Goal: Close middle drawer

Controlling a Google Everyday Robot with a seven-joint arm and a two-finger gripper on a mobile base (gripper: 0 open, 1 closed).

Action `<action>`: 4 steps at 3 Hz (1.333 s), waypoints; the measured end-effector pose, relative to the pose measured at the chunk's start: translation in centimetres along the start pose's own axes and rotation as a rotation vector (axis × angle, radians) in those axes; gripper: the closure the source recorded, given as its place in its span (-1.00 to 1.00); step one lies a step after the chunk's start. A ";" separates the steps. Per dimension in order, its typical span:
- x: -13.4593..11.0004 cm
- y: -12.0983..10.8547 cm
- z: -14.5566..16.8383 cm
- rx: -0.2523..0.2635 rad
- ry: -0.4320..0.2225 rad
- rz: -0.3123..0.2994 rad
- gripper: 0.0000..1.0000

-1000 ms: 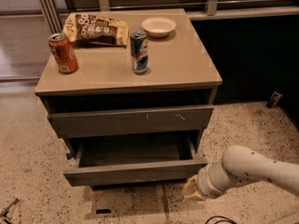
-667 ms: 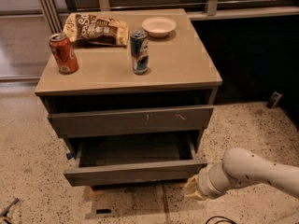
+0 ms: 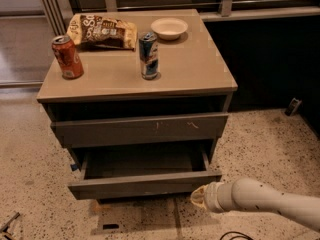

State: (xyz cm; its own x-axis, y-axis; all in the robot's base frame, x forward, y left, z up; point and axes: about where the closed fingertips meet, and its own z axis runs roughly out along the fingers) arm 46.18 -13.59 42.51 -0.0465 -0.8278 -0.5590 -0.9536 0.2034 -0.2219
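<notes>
The middle drawer (image 3: 145,183) is the wide, shallow dark-grey one with a plain front. It stands pulled out from the cabinet, with its empty inside showing. Above it sits the taller grey drawer front (image 3: 140,129) with small pale scratch marks, which stands slightly out from the cabinet. My gripper (image 3: 199,198) is at the end of the pale arm reaching in from the lower right. It is low, just below and in front of the open drawer's right front corner, very near or touching it.
On the cabinet top (image 3: 200,74) stand a red can (image 3: 67,57), a blue can (image 3: 149,55), a chip bag (image 3: 102,31) and a small white bowl (image 3: 169,28). The floor is speckled. A dark wall lies to the right, a railing behind.
My gripper has edged slightly left toward the open drawer's right front corner. The drawer has not visibly moved.
</notes>
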 end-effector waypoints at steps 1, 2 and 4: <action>0.2 -3.3 3.4 0.160 -0.090 -0.061 1.00; 0.2 -3.3 3.4 0.160 -0.090 -0.061 1.00; -0.1 -5.5 4.2 0.293 -0.105 -0.124 1.00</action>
State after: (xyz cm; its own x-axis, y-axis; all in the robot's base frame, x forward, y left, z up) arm 52.70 -12.39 40.41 0.1101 -0.8007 -0.5888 -0.8234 0.2584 -0.5052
